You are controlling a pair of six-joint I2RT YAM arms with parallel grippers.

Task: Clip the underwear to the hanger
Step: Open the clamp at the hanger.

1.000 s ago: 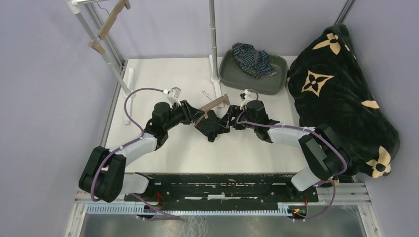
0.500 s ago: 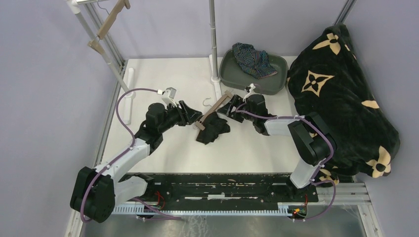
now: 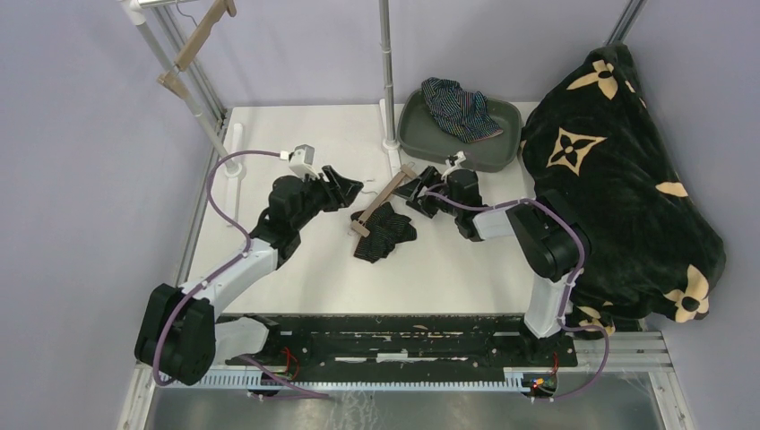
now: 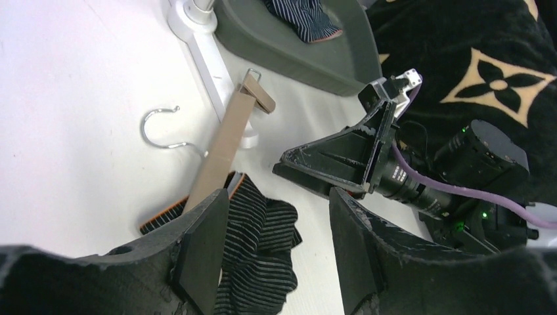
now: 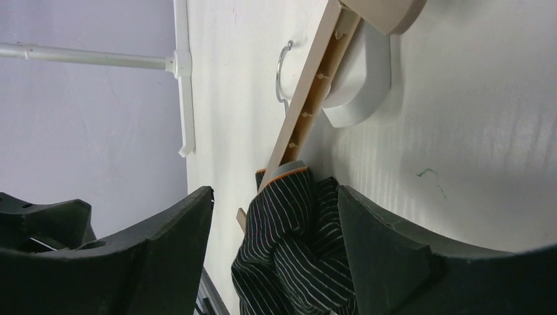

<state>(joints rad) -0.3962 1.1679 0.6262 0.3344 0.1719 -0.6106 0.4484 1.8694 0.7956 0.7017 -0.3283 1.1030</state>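
You are holding the left pincer [image 3: 349, 186] with its fingers spread apart and nothing between them. It is hovering just left of the wooden hanger [image 3: 384, 197], near the hanger's metal hook [image 4: 159, 128]. Your right pincer [image 3: 415, 193] is also standing apart and carrying nothing. It is pointing at the hanger's far end from the right side, and the two pincers are facing each other across the bar.

The hanger is lying flat on the white surface [image 3: 296, 134] near its middle, running diagonally from near-left to far-right. Its far end is reaching the white foot of the pole stand [image 3: 392, 141].

The black pinstriped underwear [image 3: 385, 235] is lying bunched on the surface at the hanger's near-left end. Its orange-trimmed top edge is lying against the bar, and neither pincer is touching the cloth.

The navy striped underwear [image 3: 462, 109] is lying crumpled in the grey tray [image 3: 502, 154] at the far right of the surface, well apart from the hanger. The big black blanket [image 3: 618, 170] with tan flowers is lying heaped along the right side.
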